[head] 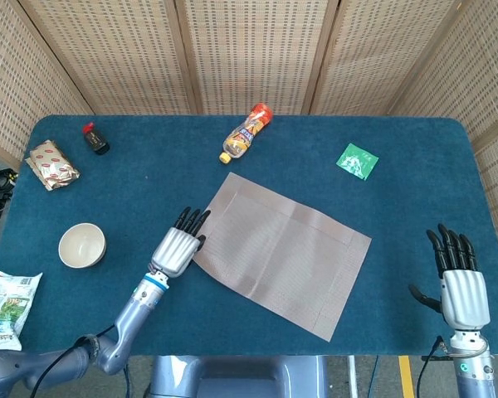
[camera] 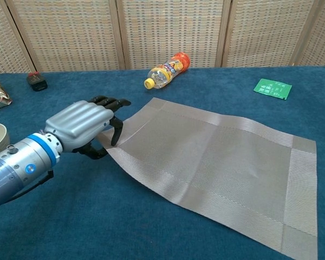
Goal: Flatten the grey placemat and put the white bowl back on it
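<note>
Head view shows the grey placemat (head: 282, 250) lying spread out in the middle of the blue bench (head: 149, 178). The left hand (head: 177, 246) grips its left edge with curled fingers. The white bowl (head: 82, 245) sits at the left, well apart. The right hand (head: 459, 283) holds nothing at lower right, fingers apart.

Silver hand (camera: 78, 123), black fingers (camera: 109, 101)
</note>
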